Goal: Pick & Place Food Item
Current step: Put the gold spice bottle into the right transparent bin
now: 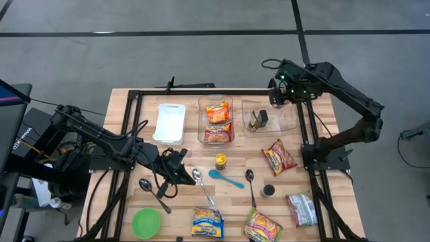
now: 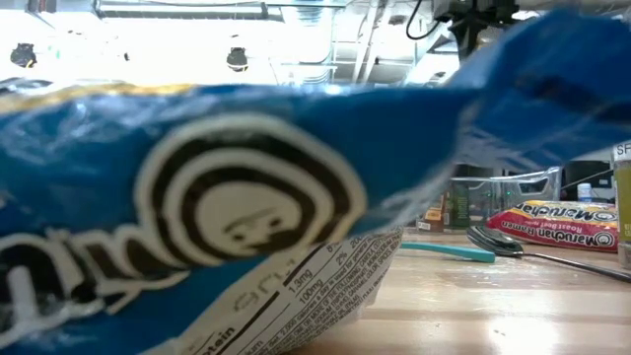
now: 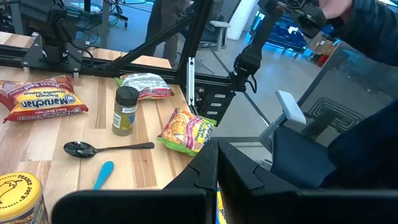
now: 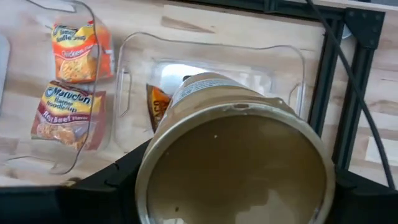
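My right gripper (image 1: 277, 93) hangs over the far right of the table, shut on a tin can (image 4: 236, 155) above the right clear container (image 1: 285, 121). That container holds a dark packet (image 1: 257, 119). The middle clear container (image 1: 201, 124) holds two ramen packs (image 1: 217, 122). My left gripper (image 1: 180, 168) is high over the table at the near left, shut and empty, beside a metal spoon (image 1: 200, 181). In the low view a blue ramen pack (image 2: 197, 217) fills most of the picture. My right gripper pinches the can by its round side wall (image 4: 152, 155) between its two fingers, one on each side. The can's flat end (image 4: 239, 168) faces the wrist camera. The can is lifted clear, above the right clear container (image 4: 211, 68).
A white tray (image 1: 168, 122) stands at the far left. On the near half lie a yellow jar (image 1: 220, 160), a blue spoon (image 1: 226, 178), metal spoons, a shaker (image 1: 269, 190), a green bowl (image 1: 146, 222) and ramen packs (image 1: 279, 156) (image 1: 207, 223) (image 1: 262, 227) (image 1: 302, 208). A dark frame borders the table.
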`<action>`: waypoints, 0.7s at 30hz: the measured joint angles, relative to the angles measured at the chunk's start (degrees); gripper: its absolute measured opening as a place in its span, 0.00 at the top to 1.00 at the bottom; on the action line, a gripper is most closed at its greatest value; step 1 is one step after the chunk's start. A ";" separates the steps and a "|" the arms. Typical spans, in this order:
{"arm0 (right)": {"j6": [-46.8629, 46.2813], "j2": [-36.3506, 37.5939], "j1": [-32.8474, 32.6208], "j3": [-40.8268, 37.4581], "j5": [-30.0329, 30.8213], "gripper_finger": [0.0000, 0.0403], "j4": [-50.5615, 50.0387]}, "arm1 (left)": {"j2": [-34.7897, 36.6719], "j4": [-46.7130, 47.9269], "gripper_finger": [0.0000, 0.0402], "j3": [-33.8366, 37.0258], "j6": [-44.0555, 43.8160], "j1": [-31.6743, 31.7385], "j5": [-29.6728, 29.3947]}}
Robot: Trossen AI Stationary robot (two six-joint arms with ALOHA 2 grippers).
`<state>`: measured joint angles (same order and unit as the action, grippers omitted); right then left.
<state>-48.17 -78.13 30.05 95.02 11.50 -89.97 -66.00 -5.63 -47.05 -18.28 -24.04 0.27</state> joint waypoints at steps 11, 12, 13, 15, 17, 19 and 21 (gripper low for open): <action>6.74 -8.15 3.51 -0.07 -2.46 0.32 0.13 | 0.00 0.00 1.00 0.00 0.00 0.00 -0.02; 7.23 -9.07 3.93 -0.07 -2.53 0.32 0.15 | 0.00 0.00 1.00 0.00 0.01 0.00 -0.01; 7.72 -9.81 4.44 -0.07 -2.67 0.32 0.08 | 0.00 -0.02 1.00 0.00 0.00 0.00 -0.01; 7.88 -11.30 5.50 -0.07 -2.68 0.32 -0.01 | 0.00 0.00 1.00 0.00 0.00 -0.01 -0.01; 7.90 -12.21 6.50 -0.07 -2.70 0.32 0.09 | 0.00 0.00 1.00 0.00 0.00 0.00 -0.01; 7.84 -12.25 7.32 -0.07 -2.70 0.32 -0.02 | 0.00 0.00 1.00 0.00 0.00 0.01 -0.02; 7.22 -12.22 7.96 -0.07 -2.80 0.32 -0.02 | 0.00 0.00 1.00 0.00 0.00 0.00 -0.01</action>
<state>-40.95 -90.35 38.01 94.96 8.70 -89.99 -66.00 -5.63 -47.05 -18.28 -24.04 0.26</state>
